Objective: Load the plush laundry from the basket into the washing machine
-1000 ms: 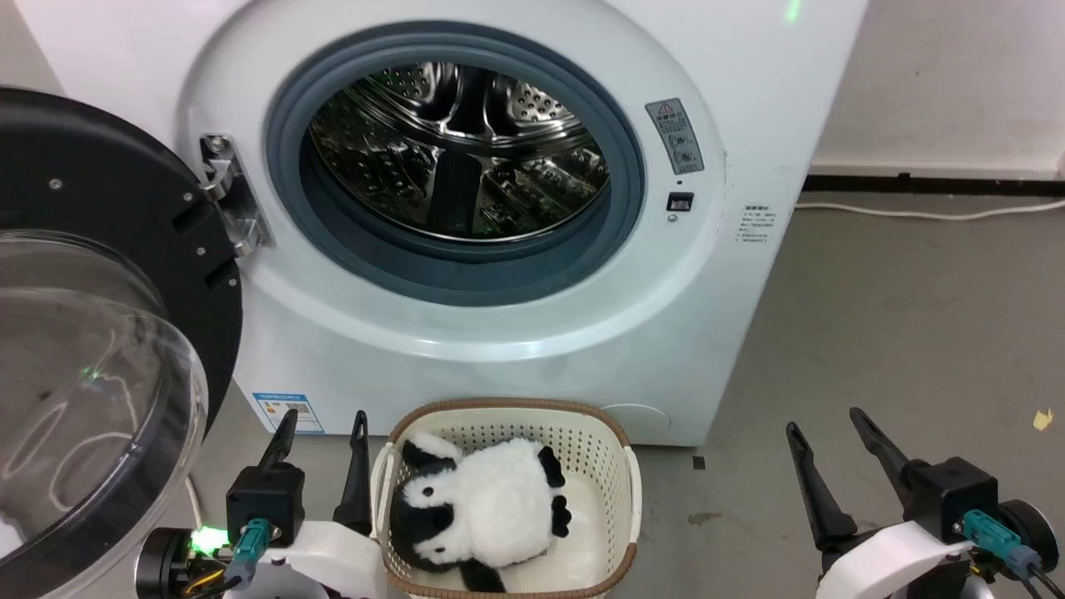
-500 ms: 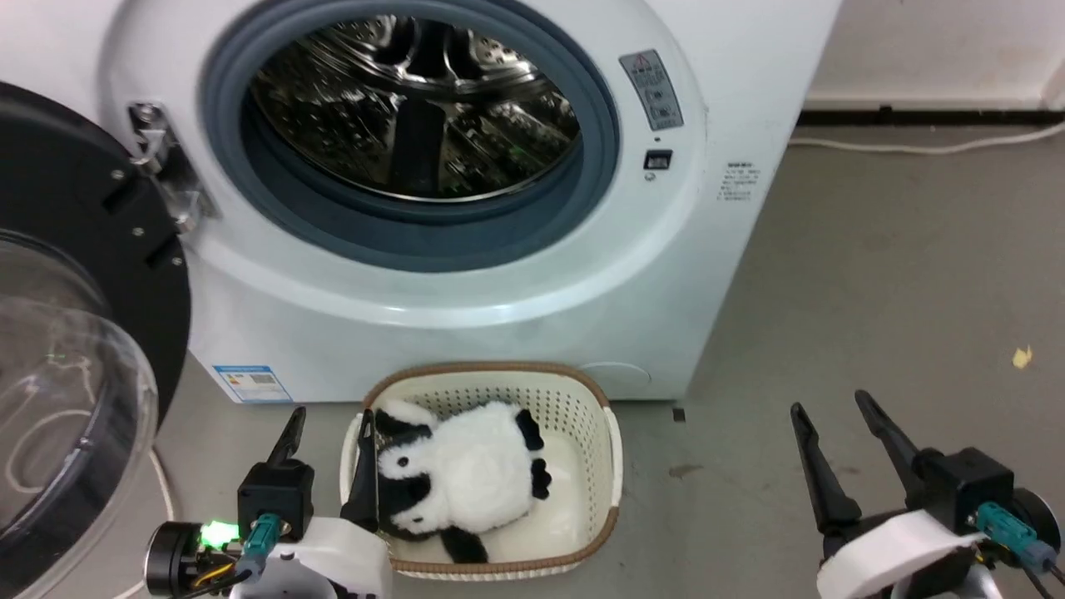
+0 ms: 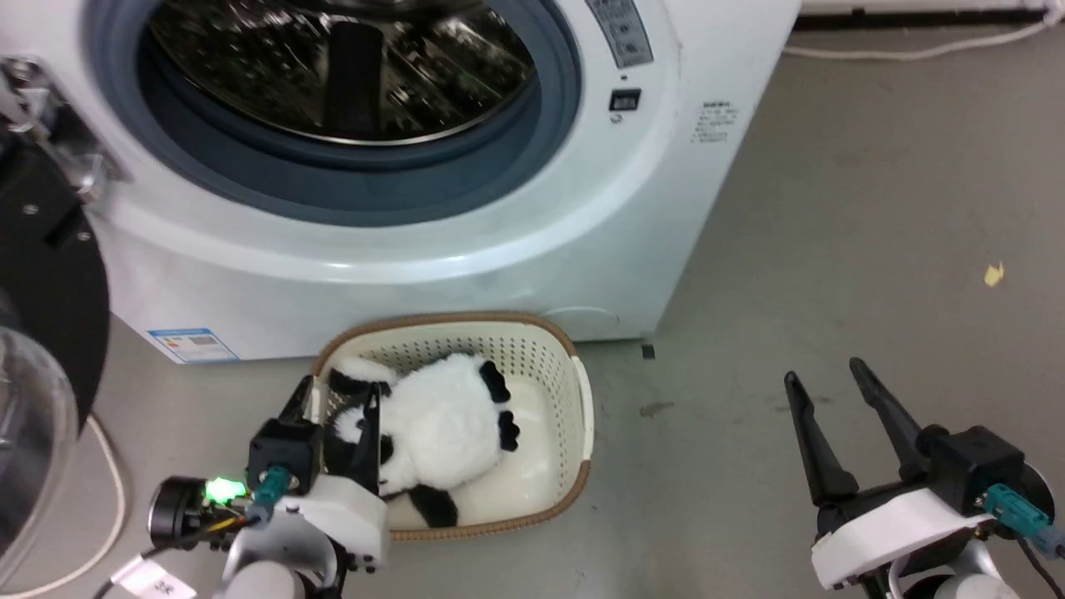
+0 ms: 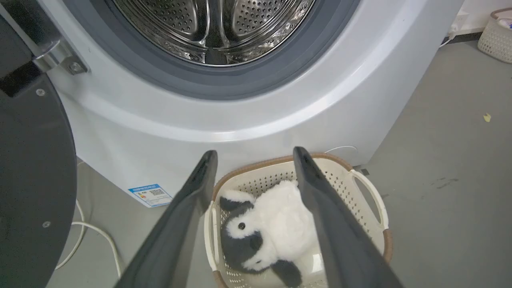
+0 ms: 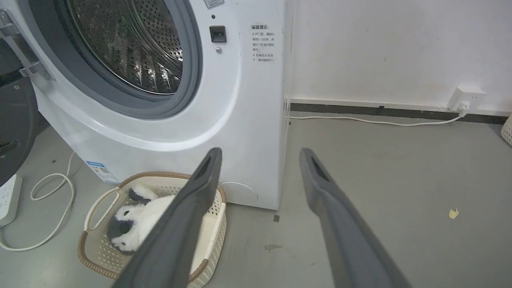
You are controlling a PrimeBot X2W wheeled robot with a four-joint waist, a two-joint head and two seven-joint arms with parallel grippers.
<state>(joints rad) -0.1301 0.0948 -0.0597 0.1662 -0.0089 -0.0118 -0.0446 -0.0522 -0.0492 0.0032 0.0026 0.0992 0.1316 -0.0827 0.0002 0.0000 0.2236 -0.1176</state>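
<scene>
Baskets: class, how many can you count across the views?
2: one basket holds the plush panda before the washing machine; a second basket stands by the wall. Others may be hidden.

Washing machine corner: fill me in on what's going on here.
The robot's open left gripper hovers at the edge of the basket, by the panda toy lying inside. The open right gripper hangs over the floor, holding nothing. The washing machine stands with its door open; the toy is not yet loaded.
</scene>
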